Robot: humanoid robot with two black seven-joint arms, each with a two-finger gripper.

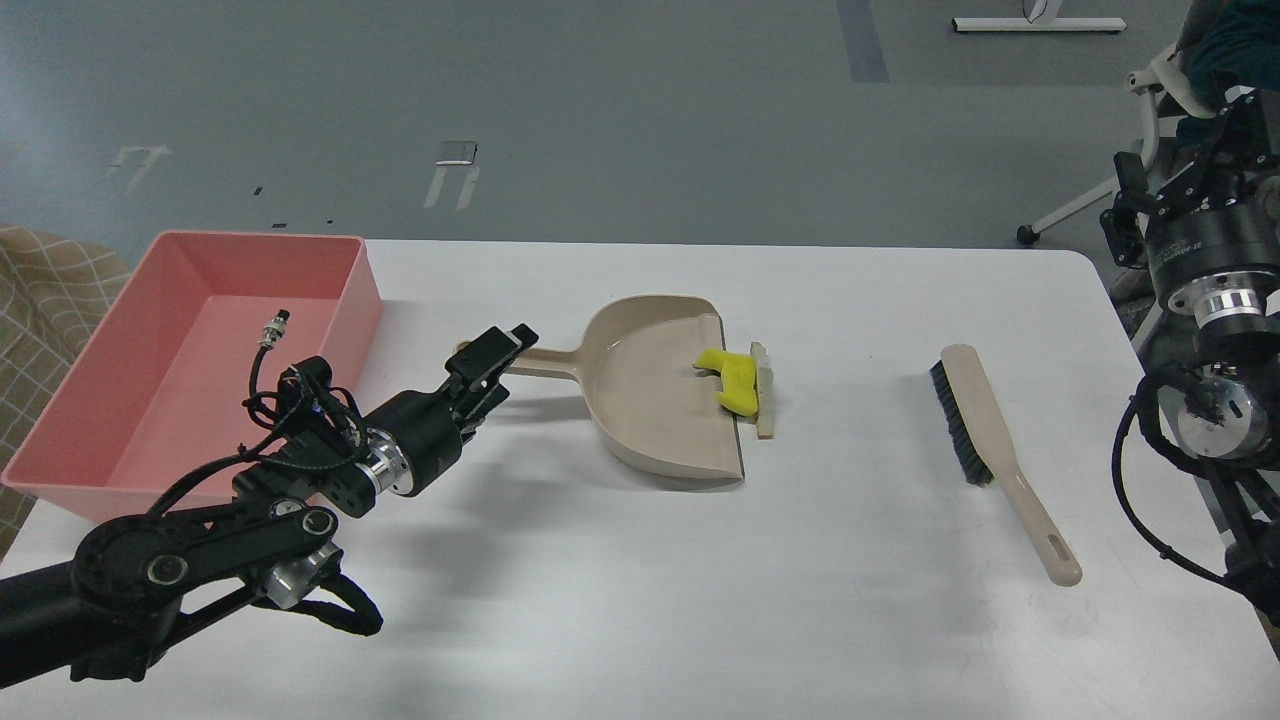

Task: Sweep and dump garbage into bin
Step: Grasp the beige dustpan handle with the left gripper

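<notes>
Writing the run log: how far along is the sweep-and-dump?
Done: yellow scrap sits at the dustpan lip; brush lies on the table. Beige strip lies just outside the lip. In hand: nothing; left claw at the dustpan handle. Left: dump into pink bin.

Bin [120, 400] – smooth pink plastic; dustpan [650, 400] – matt beige plastic.

Left arm [250, 520] enters from lower left, elbow low, forearm angled up and to the right. Left gripper [492, 362] at its far end, fingers pointing right; seen dark and nearly side-on, so jaw gap cannot be judged. Loose black cabling loops over the wrist. Right arm [1215, 340] stands at the right edge, joints stacked vertically; its gripper is not identifiable here.
</notes>
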